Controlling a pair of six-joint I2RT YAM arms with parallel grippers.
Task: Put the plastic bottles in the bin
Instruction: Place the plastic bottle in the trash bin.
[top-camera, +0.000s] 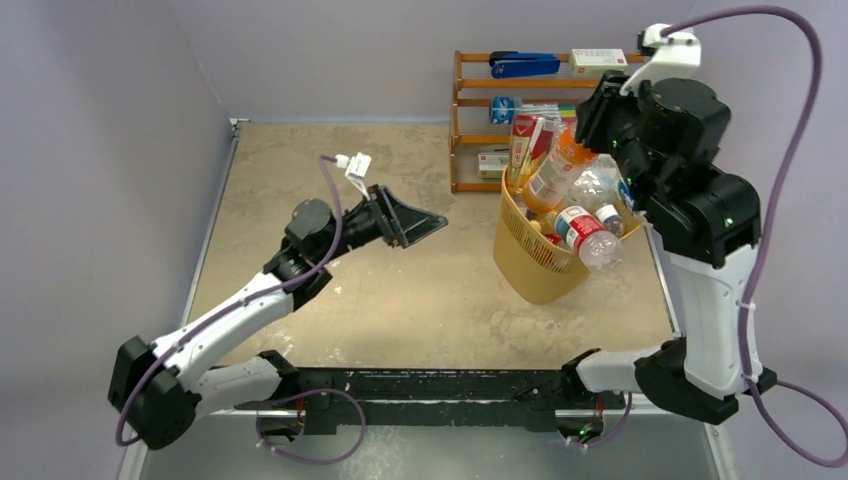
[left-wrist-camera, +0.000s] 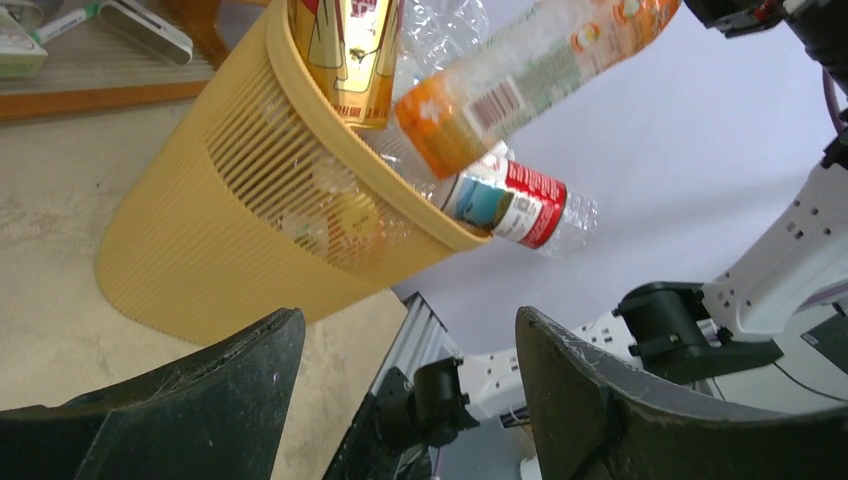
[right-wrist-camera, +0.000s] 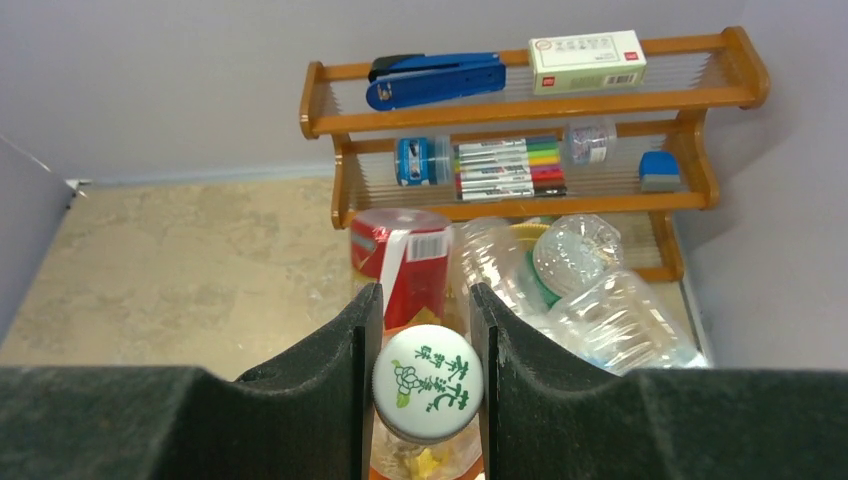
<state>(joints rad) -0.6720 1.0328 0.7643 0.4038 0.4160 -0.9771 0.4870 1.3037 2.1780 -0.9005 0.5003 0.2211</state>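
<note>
Right claw (right-wrist-camera: 425, 297) clamping orange bottle (right-wrist-camera: 428, 385), above bin (top-camera: 530, 272)

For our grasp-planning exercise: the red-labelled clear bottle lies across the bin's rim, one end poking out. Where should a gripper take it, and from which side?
Grip the red-labelled bottle on its clear end jutting past the rim of the bin, coming from outside the bin, jaws across the round body. Its other end sits under the orange bottle, likely hard to reach.

Green Chinese characters on bottle cap (right-wrist-camera: 428, 384)
</note>
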